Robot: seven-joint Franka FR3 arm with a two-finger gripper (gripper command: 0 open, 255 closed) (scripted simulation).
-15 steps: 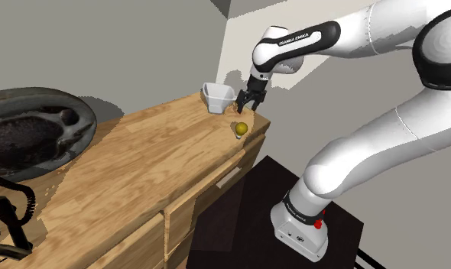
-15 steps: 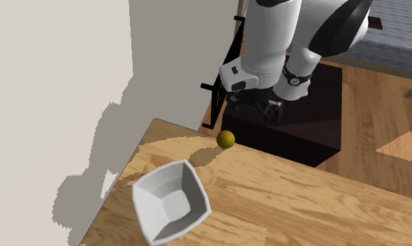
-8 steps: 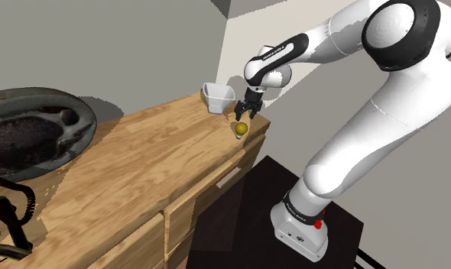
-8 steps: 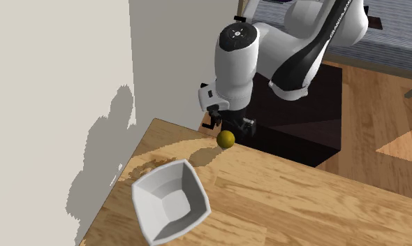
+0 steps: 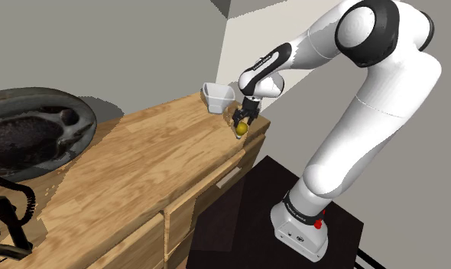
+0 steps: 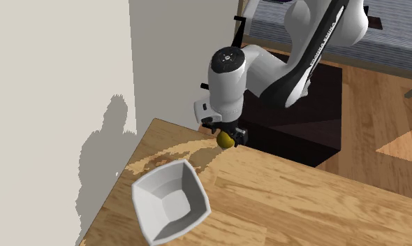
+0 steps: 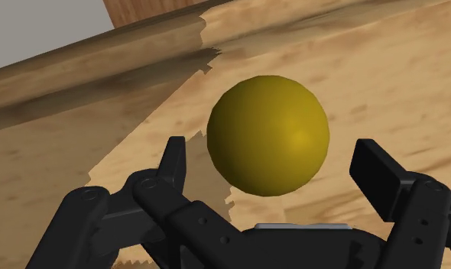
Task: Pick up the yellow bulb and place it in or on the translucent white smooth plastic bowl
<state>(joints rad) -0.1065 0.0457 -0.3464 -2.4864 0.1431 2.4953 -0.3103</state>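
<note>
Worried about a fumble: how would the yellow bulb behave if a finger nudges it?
The yellow bulb looks round and smooth, so it would probably roll. It sits near the edge of the wooden top, so it might drop off.

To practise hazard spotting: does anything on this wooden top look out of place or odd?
Nothing is spilled or damaged. The yellow bulb sits close to the edge of the wooden top, inside the open pincer; a nudge might roll it off. The white bowl stands upright.
</note>
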